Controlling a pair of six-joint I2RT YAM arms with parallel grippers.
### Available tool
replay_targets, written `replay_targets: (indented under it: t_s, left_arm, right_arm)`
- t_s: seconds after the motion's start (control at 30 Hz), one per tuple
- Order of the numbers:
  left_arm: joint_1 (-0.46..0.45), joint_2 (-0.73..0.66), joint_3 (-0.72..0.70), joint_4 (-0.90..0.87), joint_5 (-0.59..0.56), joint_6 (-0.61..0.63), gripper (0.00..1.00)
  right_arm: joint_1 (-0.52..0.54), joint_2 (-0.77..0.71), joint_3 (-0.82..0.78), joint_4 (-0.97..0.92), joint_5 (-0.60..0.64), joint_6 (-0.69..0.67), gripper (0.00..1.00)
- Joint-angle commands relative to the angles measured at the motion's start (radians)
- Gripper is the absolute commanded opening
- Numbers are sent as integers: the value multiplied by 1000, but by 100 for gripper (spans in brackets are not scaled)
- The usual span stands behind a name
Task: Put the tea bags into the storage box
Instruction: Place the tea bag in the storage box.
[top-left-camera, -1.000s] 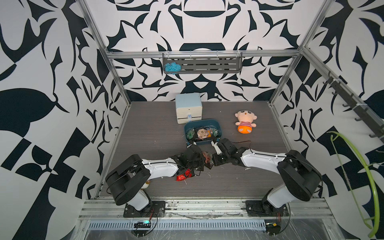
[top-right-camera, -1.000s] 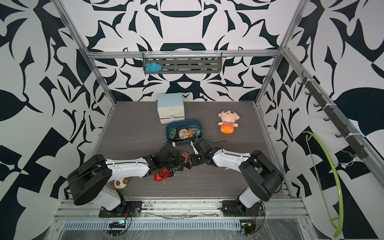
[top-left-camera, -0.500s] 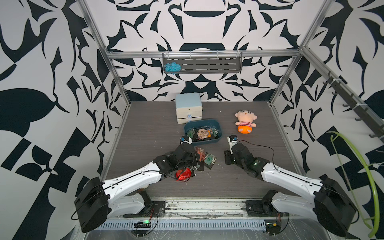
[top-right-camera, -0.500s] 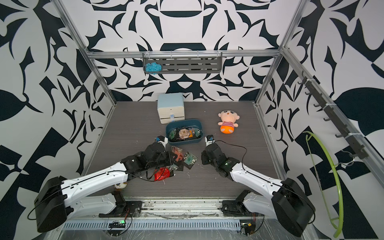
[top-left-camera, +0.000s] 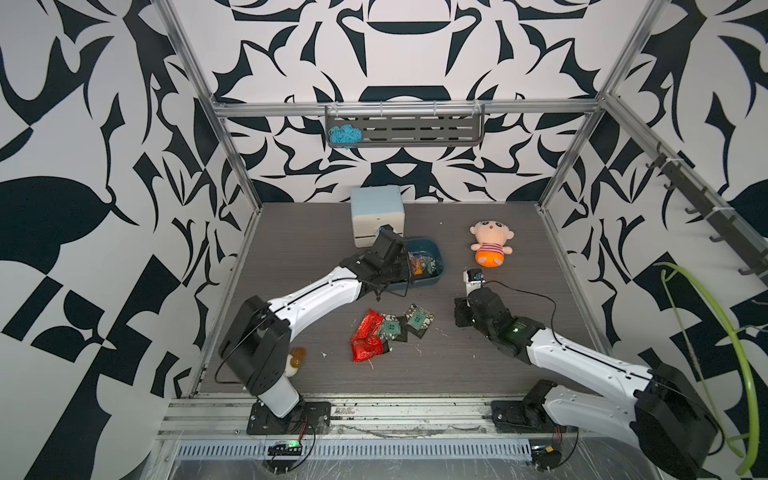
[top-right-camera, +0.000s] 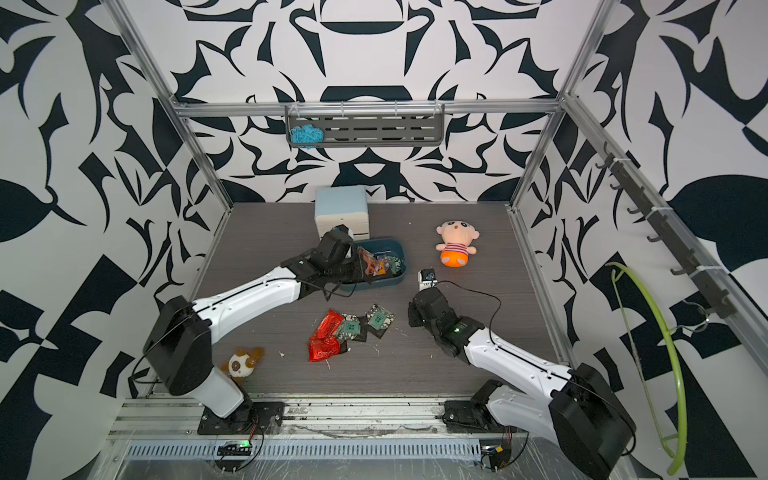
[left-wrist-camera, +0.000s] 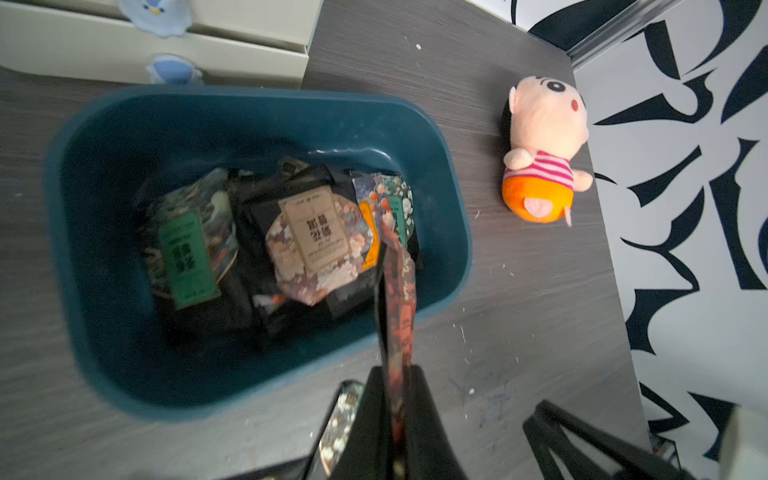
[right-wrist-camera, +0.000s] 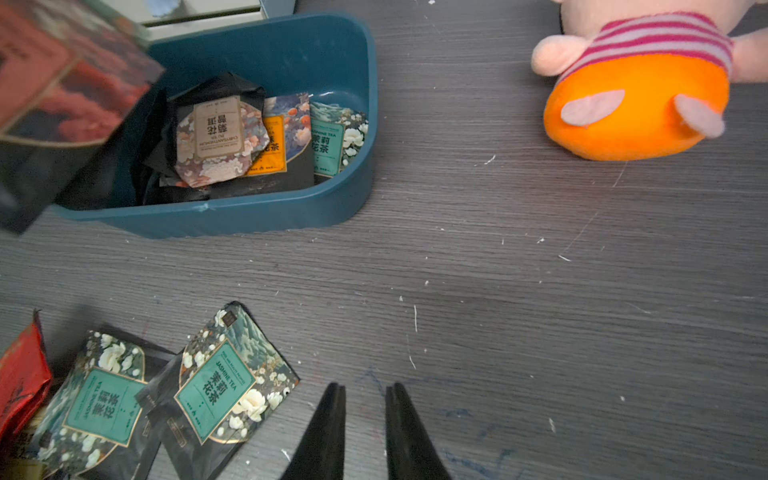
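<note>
Sachet (left-wrist-camera: 398, 291) clamped in left pincer (left-wrist-camera: 395, 376) over storage box (left-wrist-camera: 95, 257).

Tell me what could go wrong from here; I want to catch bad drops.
The held tea bag hangs edge-on from the left hand near the rim of the storage box; released, it might land outside. The jasmine tea bags by the right hand overlap, so it may lift two.

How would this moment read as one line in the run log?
left hand: shut on tea bag, over storage box | right hand: open, empty | loose tea bags: on table, outside box
</note>
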Motion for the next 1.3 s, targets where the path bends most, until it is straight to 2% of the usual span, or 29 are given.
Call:
replay_targets:
  t_s: [0.0,0.1,0.33,0.67,0.87,0.93,1.03,1.13,1.27]
  left_arm:
    - [23,85,88,10,76,6,0]
    - [30,159,159,-21,45,2,0]
    - [40,281,231,-5,81,-17,0]
    - [46,347,260,-26,94,-13,0]
    - [46,303,248,-69,51,10,25]
    - [46,268,235,-89,38,18,35]
    - [46,188,185,-88,18,25,44]
    - [46,91,122,-98,-4,30,48]
    - [36,-48,9,-100,-24,26,48]
  right_arm:
    - [-5,-3,-4,25,-1,15,22]
    - [-7,2,-2,29,-11,14,22]
    - [-8,14,1,33,-23,13,23]
    - [-9,30,8,35,-37,13,23]
    - [-9,31,7,35,-37,14,23]
    - [-9,29,7,35,-38,13,23]
    - [-9,26,2,37,-40,12,23]
    - [-9,21,2,36,-46,11,23]
    - [-9,13,-3,43,-56,11,23]
